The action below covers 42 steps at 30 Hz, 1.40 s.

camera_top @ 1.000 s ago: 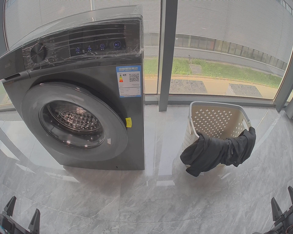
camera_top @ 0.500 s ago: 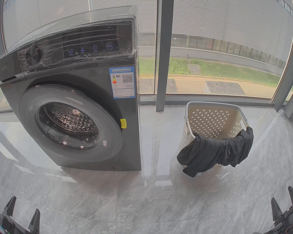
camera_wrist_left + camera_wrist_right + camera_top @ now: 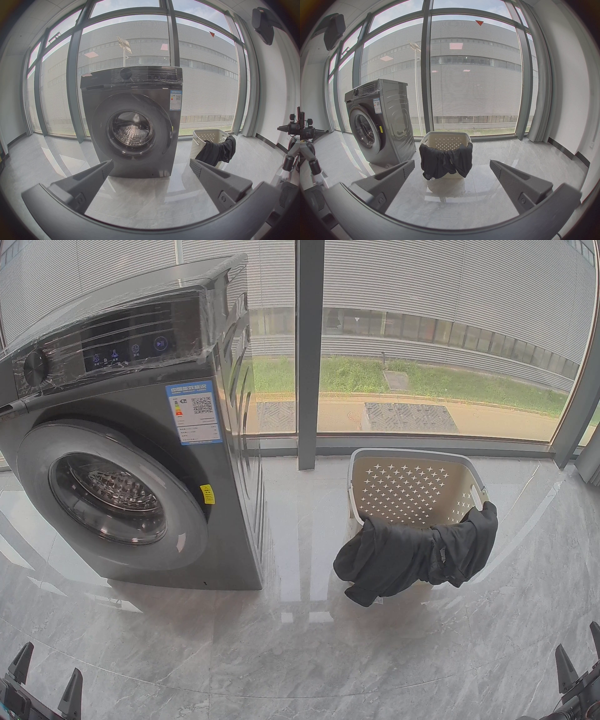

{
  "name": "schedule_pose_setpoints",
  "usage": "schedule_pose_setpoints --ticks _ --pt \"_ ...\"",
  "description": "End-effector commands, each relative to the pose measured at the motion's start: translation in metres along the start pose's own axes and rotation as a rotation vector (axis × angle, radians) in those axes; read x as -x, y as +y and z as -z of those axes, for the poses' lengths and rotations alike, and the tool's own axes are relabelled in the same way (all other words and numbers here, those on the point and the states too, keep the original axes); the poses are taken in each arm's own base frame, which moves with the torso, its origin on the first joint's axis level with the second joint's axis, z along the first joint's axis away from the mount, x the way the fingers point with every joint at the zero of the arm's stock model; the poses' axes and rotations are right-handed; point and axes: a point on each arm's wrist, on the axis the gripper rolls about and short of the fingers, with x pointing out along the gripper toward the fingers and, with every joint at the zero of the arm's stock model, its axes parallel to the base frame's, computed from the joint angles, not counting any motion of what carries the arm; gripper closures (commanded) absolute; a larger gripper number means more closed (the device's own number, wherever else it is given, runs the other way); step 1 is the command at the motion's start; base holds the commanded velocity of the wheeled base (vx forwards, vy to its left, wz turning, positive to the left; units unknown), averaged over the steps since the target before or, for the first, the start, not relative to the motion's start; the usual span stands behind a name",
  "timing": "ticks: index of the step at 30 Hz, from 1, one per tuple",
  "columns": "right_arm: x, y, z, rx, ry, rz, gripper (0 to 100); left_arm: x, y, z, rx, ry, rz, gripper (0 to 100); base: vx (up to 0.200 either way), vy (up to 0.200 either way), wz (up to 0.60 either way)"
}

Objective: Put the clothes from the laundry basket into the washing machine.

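Your head camera has slid to the right since half a second ago. The whole scene sits further left in the head view and the washing machine's embossed right flank now shows, so read that as you moving sideways, not as things shifting. Both tools keep their places at the near corners.

Nearest you, the left tool hangs low in front of the washing machine, its two dark wedge-shaped fingers spread wide with nothing between them. The right tool hangs equally low, in front of the machine and off to its right, fingers likewise apart and empty.

From there to the machine runs the floor, glossy grey veined stone.

The machine is a dark grey metal box. Its round door is shut, and the glass porthole shows the perforated steel drum. Clear plastic film wraps the control panel.

To the machine's right, apart from it, stands the laundry basket. It is cream plastic with rounded corners and walls pierced by small star holes. The clothes, a crumpled black garment, drape over its near rim and hang down the outside.

Behind the machine rises the window with a grey post.
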Motion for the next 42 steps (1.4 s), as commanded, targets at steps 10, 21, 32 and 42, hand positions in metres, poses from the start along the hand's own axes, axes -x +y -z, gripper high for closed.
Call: schedule_pose_setpoints --ticks 10,21,32,42 --pt "0.0 0.0 0.0052 0.0 0.001 -0.002 0 0.0002 -0.0001 0.0049 0.0 -0.002 -0.001 0 0.08 0.0 0.0" --pt "0.0 0.0 0.0052 0.0 0.001 -0.002 0 0.0002 -0.0001 0.0049 0.002 -0.002 0.001 0 0.2 0.0 0.0" --pt "0.0 0.0 0.0052 0.0 0.001 -0.002 0 0.0002 -0.0001 0.0049 0.002 -0.002 -0.001 0 0.2 0.0 0.0" --pt "0.0 0.0 0.0052 0.0 0.001 -0.002 0 0.0002 -0.0001 0.0049 0.002 -0.002 -0.001 0 0.02 0.0 0.0"
